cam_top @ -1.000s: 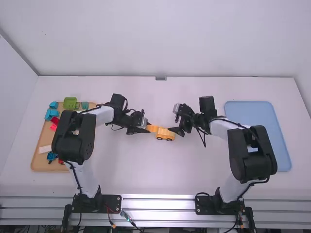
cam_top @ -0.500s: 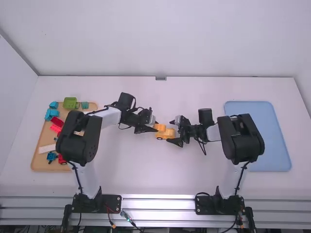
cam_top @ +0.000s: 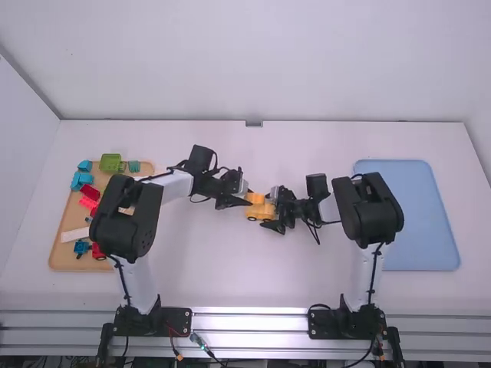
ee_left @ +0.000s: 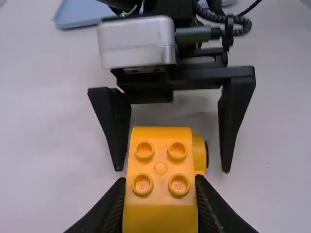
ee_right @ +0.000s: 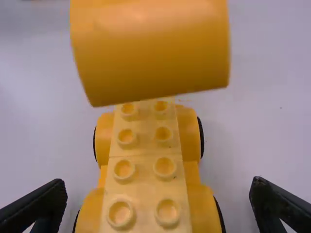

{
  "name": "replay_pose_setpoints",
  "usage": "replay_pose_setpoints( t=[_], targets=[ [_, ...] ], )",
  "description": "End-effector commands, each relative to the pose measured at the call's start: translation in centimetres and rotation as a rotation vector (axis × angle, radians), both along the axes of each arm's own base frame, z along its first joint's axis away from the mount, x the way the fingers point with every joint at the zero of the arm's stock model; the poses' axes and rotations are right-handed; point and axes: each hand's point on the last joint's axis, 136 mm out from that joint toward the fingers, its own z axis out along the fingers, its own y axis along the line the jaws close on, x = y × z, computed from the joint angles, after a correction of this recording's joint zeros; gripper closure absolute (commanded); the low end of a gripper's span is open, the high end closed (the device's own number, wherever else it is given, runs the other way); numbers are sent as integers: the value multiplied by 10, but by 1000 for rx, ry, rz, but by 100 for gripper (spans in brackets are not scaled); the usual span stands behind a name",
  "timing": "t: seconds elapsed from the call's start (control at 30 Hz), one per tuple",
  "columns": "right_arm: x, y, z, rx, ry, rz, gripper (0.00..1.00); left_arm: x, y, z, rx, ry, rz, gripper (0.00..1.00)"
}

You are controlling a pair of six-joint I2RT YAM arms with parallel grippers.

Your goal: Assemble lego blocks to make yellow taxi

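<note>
My left gripper [cam_top: 246,203] is mid-table in the high view. In the left wrist view the left gripper [ee_left: 160,180] is shut on a yellow block [ee_left: 160,162] with rounded ends and round studs on top. In the right wrist view this block [ee_right: 150,48] hangs over the far end of a wheeled yellow car base [ee_right: 146,155]; whether they touch I cannot tell. My right gripper [cam_top: 274,215] stands at the base's right end. Its fingers in the right wrist view, on both sides of the base, are spread wide, the right gripper [ee_right: 159,184] touching nothing.
A wooden tray [cam_top: 67,259] with green, blue, red and white pieces lies at the left, partly under the left arm. The blue tray [cam_top: 422,261] is at the right beside the right arm. Both grippers are very close together.
The left gripper has moved right with its yellow block, from beside the car base to over its left end. The right gripper has moved left and lower, around the base's right end.
</note>
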Motion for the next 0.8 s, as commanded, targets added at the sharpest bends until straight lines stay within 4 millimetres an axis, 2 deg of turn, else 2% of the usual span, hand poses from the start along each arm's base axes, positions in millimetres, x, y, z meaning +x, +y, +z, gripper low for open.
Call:
replay_pose_setpoints(
  t=[0.0, 0.27, 0.4, 0.5, 0.6, 0.77],
  targets=[
    [1, 2, -4, 5, 1, 8, 3, -15, -5, -7, -10, 50, -22, 90],
    [2, 0, -4, 5, 4, 2, 19, -23, -7, -16, -10, 43, -31, 91],
    [2, 0, -4, 5, 4, 3, 25, -18, -9, -17, -25, 60, 13, 91],
    [2, 0, -4, 4, 2, 3, 34, -11, -12, -20, -34, 52, 60, 92],
    [2, 0, -4, 3, -2, 5, 52, -7, -14, -25, -40, 63, 91, 93],
    [0, 0, -5, 1, 3, 8, 55, -9, -14, -34, -35, 92, 90, 95]
  ],
)
